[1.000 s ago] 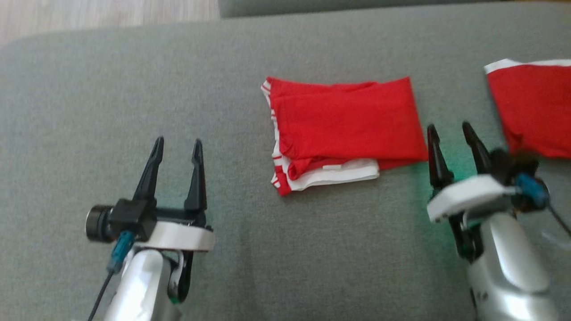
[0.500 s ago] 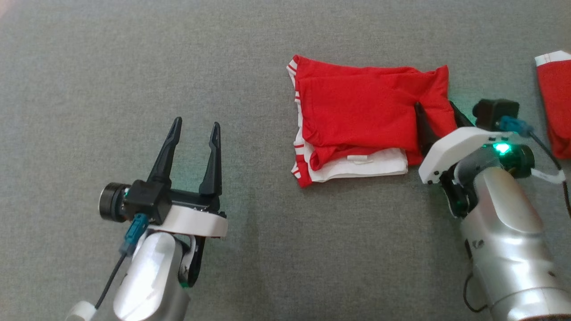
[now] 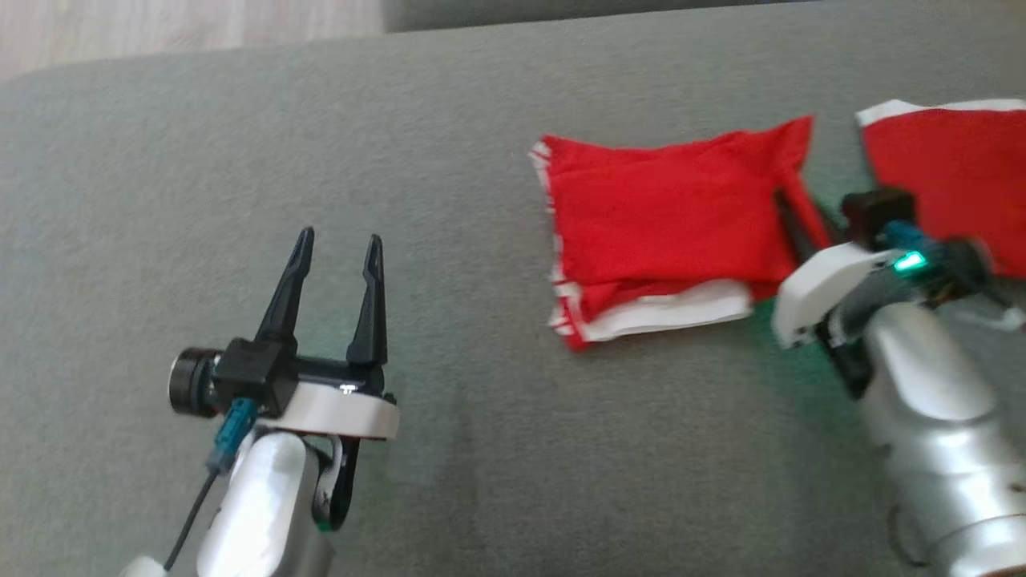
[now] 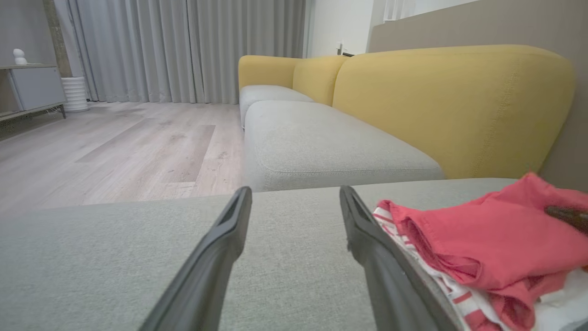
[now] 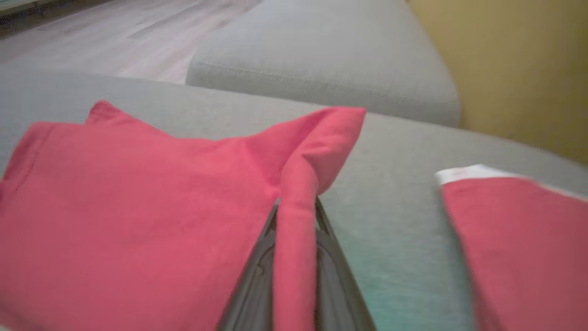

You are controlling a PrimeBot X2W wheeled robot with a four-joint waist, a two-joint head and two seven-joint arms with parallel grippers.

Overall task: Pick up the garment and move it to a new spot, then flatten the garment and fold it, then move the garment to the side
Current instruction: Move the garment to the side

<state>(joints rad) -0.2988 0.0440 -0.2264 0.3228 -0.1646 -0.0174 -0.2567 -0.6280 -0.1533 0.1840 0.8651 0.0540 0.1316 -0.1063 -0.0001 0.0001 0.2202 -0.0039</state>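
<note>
A wide grey seat cushion [image 3: 240,144] of woven fabric spreads across the head view. At the right of that view a second red cloth [image 3: 954,168] lies flat on the cushion, with a white band along its far side. Beyond the cushion a further grey seat [image 4: 321,147] runs away, with a mustard-yellow backrest [image 4: 450,105] behind it. A pale wooden floor [image 4: 115,147] stretches to long grey curtains [image 4: 183,46]. At the far left stands a grey cabinet [image 4: 34,87] with a small white ornament [image 4: 19,56] on top and a white ribbed pot [image 4: 76,94] just beside it.
</note>
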